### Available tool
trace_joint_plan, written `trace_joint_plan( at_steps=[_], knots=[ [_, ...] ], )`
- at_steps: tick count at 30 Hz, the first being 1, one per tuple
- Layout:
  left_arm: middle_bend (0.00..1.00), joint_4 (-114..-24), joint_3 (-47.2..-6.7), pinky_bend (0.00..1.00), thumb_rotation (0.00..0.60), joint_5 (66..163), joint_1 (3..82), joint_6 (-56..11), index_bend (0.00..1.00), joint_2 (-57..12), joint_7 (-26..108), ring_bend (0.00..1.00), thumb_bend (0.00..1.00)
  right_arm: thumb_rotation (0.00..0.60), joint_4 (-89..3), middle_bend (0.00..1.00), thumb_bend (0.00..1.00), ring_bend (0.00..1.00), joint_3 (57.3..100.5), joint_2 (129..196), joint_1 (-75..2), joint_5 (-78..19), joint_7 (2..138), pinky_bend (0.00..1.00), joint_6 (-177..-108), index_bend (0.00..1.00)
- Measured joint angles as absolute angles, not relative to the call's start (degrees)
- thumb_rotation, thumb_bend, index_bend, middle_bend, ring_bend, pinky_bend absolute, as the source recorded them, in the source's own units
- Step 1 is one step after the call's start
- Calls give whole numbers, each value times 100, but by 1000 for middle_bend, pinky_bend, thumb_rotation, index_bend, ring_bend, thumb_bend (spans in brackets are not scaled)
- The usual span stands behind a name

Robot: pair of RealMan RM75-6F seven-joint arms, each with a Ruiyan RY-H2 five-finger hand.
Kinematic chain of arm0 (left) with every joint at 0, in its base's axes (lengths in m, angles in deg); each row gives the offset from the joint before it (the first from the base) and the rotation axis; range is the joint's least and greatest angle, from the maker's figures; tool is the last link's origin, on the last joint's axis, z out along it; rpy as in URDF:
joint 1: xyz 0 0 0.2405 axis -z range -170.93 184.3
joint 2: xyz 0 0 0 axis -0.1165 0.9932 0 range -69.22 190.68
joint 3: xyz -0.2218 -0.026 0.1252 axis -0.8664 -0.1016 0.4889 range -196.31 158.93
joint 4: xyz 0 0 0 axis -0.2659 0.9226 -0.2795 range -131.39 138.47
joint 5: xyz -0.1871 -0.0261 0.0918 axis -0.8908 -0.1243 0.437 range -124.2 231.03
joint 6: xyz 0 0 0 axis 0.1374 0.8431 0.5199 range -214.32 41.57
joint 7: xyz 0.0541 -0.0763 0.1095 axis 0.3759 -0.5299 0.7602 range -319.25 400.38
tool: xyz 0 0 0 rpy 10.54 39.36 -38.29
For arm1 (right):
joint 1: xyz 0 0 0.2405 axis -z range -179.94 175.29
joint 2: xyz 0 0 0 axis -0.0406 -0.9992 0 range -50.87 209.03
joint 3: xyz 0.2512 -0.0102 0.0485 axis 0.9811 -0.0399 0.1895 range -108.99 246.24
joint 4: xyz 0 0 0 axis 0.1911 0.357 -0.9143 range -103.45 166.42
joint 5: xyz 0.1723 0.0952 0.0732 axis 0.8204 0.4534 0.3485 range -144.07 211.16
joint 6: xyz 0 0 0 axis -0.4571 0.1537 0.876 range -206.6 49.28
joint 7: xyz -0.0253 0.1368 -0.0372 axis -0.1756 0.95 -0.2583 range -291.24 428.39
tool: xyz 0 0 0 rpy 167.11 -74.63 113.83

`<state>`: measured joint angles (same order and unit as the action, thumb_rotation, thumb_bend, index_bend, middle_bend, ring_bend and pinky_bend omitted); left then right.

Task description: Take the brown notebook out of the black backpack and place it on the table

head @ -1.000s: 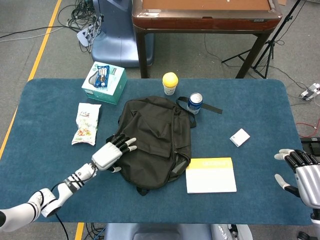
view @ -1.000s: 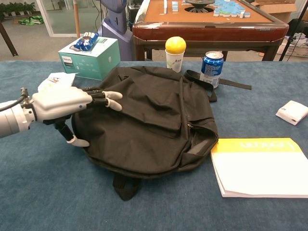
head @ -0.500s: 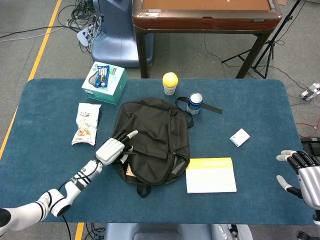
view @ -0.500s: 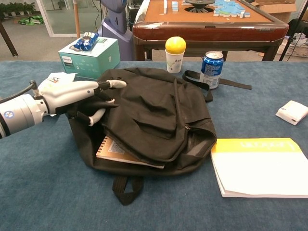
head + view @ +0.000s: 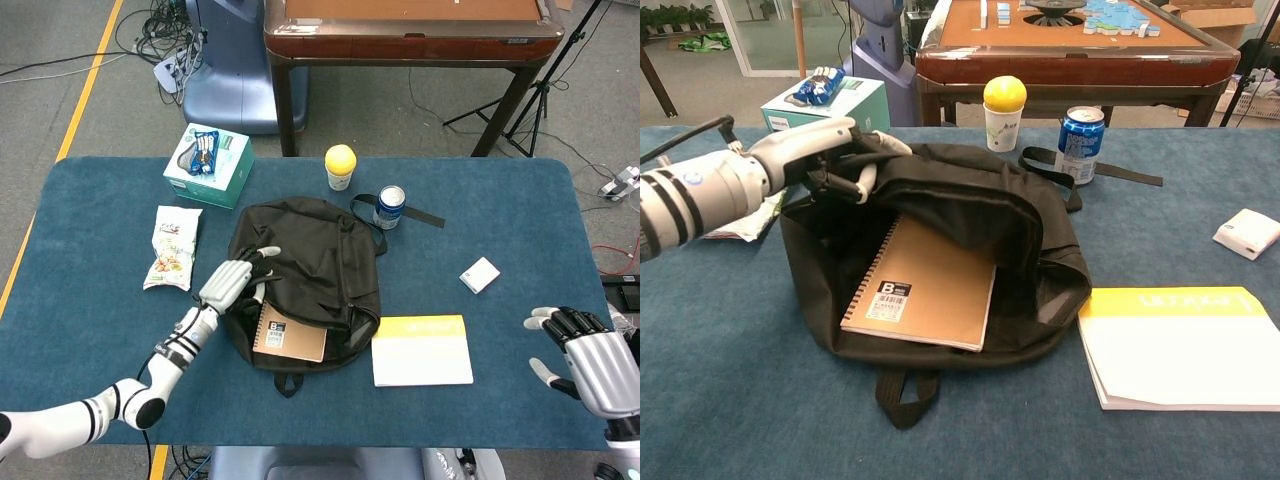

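Note:
The black backpack (image 5: 320, 265) lies in the middle of the blue table (image 5: 520, 210), with its front flap pulled up and back. My left hand (image 5: 232, 281) grips the edge of that flap at the bag's left side; in the chest view the left hand (image 5: 828, 152) holds the fabric raised. Inside the opened backpack (image 5: 980, 205) lies the brown spiral notebook (image 5: 924, 286), flat, with a barcode label. The notebook (image 5: 290, 333) is largely uncovered. My right hand (image 5: 578, 349) hovers over the table's right front corner, fingers spread, holding nothing.
A yellow and white book (image 5: 421, 350) lies just right of the bag. A small white box (image 5: 479, 274) sits further right. Behind the bag stand a blue can (image 5: 389, 206) and a yellow-topped cup (image 5: 340, 166). A teal box (image 5: 208, 165) and a snack bag (image 5: 172, 247) are at the left.
My left hand has pulled the backpack's flap up and back, baring much more of the brown notebook. My right hand has shifted slightly left.

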<state>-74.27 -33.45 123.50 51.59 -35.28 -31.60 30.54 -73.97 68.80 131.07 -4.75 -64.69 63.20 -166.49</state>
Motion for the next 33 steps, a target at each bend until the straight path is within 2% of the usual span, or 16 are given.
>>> trace_joint_plan(
  at_steps=[3,6,18,26,33],
  knots=[
    [278,-7485,-3568,142,600,11876,5316,-3617,735,-3218,3476,305,719,600,-7432,322,198,272,6836,13110,-559,-6567,6294,371,-16491,379],
    [336,-7488,-3722,158,600,11456,5485,-3701,737,-3288,3877,341,720,600,-7477,322,198,272,6790,13121,-661,-6673,6272,371,-16306,379],
    [339,-6932,-4198,163,600,9641,6373,-3736,721,-3766,5467,346,720,600,-7856,322,198,272,6713,13275,-1252,-6968,5994,371,-15348,379],
    [339,-6441,-4409,163,600,8937,6694,-3513,711,-4038,5968,346,720,600,-8157,322,198,272,6807,13634,-1823,-6915,5603,371,-14462,379],
    [339,-6279,-4475,163,600,8752,6754,-3490,710,-4045,6062,346,720,600,-8229,320,198,265,7037,14239,-2210,-6385,4790,371,-13871,379]
  ],
)
